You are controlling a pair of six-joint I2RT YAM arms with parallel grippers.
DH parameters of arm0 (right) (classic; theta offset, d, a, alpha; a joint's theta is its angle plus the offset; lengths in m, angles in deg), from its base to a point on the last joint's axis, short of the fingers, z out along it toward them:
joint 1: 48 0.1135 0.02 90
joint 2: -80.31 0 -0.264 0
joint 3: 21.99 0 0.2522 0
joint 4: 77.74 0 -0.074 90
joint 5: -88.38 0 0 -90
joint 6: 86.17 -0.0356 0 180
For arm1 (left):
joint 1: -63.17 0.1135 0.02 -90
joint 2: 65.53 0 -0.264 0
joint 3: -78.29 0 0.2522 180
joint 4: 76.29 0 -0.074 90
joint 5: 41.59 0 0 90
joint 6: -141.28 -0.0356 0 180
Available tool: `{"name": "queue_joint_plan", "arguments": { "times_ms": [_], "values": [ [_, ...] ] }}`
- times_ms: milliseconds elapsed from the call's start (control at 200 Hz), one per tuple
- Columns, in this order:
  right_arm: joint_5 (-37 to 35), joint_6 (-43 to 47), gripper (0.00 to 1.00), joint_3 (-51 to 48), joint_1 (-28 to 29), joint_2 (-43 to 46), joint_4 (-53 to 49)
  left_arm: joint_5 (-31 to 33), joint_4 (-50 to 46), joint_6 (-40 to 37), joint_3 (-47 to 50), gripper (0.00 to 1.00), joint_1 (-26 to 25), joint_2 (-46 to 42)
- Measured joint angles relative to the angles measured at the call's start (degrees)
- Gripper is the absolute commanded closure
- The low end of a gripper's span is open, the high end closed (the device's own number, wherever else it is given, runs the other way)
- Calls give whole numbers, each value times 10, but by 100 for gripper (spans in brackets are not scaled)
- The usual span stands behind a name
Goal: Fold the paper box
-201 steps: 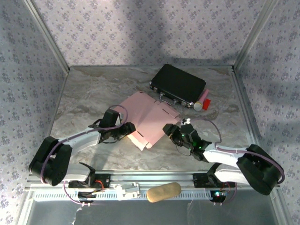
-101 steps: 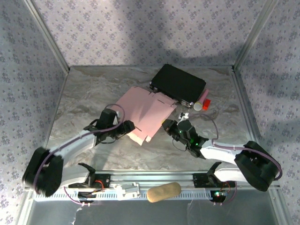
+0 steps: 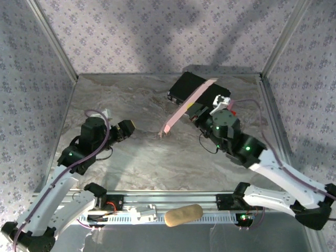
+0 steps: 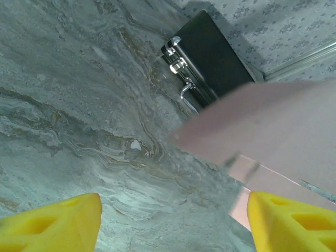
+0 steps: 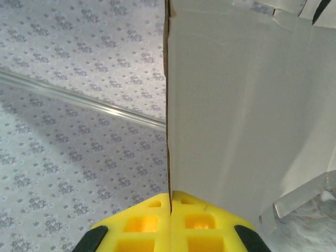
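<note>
The right gripper (image 3: pixel 194 108) is clamped on the paper box (image 3: pixel 181 113). In the right wrist view its two yellow fingers (image 5: pixel 142 226) meet flush on the edge of the thin cardboard (no gap shows between them). The box is a flat pale pink sheet, lifted off the marbled table (image 3: pixel 121 100) and tilted so steeply that the top camera sees it almost edge-on. It reads there as a narrow pink band running from the table's middle out toward 1 o'clock. Its low corner hangs near the middle of the table; whether that corner touches the surface I cannot tell. From the right wrist the sheet's pale underside fills the 3 o'clock half of the frame, with the wallpapered wall (image 5: pixel 79 105) at 9 o'clock.

The black hard case (image 3: pixel 189 84) lies at 1 o'clock on the table, toward the far right corner, its metal latches (image 4: pixel 177 65) on the near side. In the top view the sheet's high end crosses in front of it.

The left gripper (image 3: pixel 129 127) stands open and empty at 9 o'clock from the sheet's low corner, well apart from it. Its yellow fingertips (image 4: pixel 52 218) sit wide apart in the left wrist view, bare table between them.

A tan oblong thing (image 3: pixel 184 214) rests at 6 o'clock, on the rail between the arm bases.
</note>
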Motion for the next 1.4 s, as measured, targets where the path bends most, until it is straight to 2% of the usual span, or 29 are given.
{"name": "queue_joint_plan", "arguments": {
  "times_ms": [60, 175, 270, 360, 500, 575, 685, 884, 1154, 1224, 1284, 1324, 1399],
  "values": [
    [-37, -20, 100, 67, 36, -2, -86, -7, -9, -12, -14, 37, 0, -2],
    [-71, -58, 100, 144, 57, -21, -194, -37, -9, -61, -35, 37, -14, 5],
    [-66, -78, 100, 189, 11, -61, -254, -50, 3, -113, -36, 32, -64, 12],
    [-39, -93, 100, 212, -56, -114, -272, -39, 37, -169, -17, 29, -139, 14],
    [16, -116, 100, 207, -120, -196, -276, 32, 111, -268, 48, 20, -255, 1],
    [39, -125, 100, 203, -133, -214, -276, 68, 159, -316, 92, 18, -286, -2],
    [69, -139, 100, 197, -147, -223, -275, 118, 219, -364, 132, 16, -291, 30],
    [100, -152, 100, 191, -169, -232, -267, 178, 321, -423, 136, 15, -291, 127],
    [134, -157, 100, 182, -181, -249, -242, 195, 420, -462, 89, 13, -290, 252],
    [143, -157, 100, 177, -185, -249, -235, 208, 440, -462, 77, 15, -289, 272],
    [151, -157, 100, 170, -189, -249, -227, 210, 455, -460, 73, 23, -281, 280],
    [155, -158, 100, 167, -191, -249, -223, 209, 463, -458, 73, 30, -271, 282],
    [163, -158, 100, 160, -193, -249, -215, 208, 466, -447, 65, 57, -250, 291]
  ]
}}
